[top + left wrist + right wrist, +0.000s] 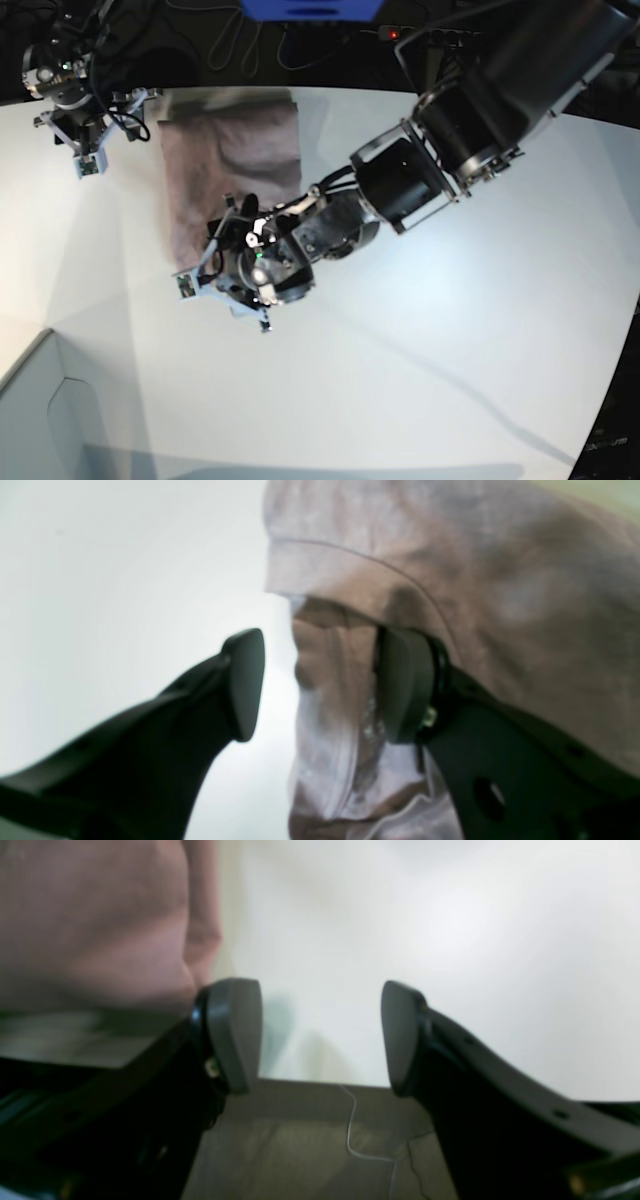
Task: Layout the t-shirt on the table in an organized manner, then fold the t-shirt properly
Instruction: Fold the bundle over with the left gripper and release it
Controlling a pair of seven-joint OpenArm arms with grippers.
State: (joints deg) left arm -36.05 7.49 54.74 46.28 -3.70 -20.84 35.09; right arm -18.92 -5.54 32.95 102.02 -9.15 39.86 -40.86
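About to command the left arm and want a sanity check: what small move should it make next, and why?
Probably lift the left gripper straight up, clear of the t-shirt. Its jaws stand open with a fold of cloth loose between them, and the shirt already lies as a broad folded rectangle on the table. The right gripper is open, beside the shirt's far end.

soft woven cloth on the t-shirt [500, 605], dusty mauve-pink, matt, wrinkled, with a stitched hem seam. smooth white on the table [450, 340], matt with a faint sheen under the light. matt dark plastic on the left gripper [320, 685], with smooth rubbery-looking pads and a small brassy metal screw beside one. same matt dark plastic on the right gripper [320, 1035], pads greyer. dull, mottled greyish floor [300, 1150] past the table edge.
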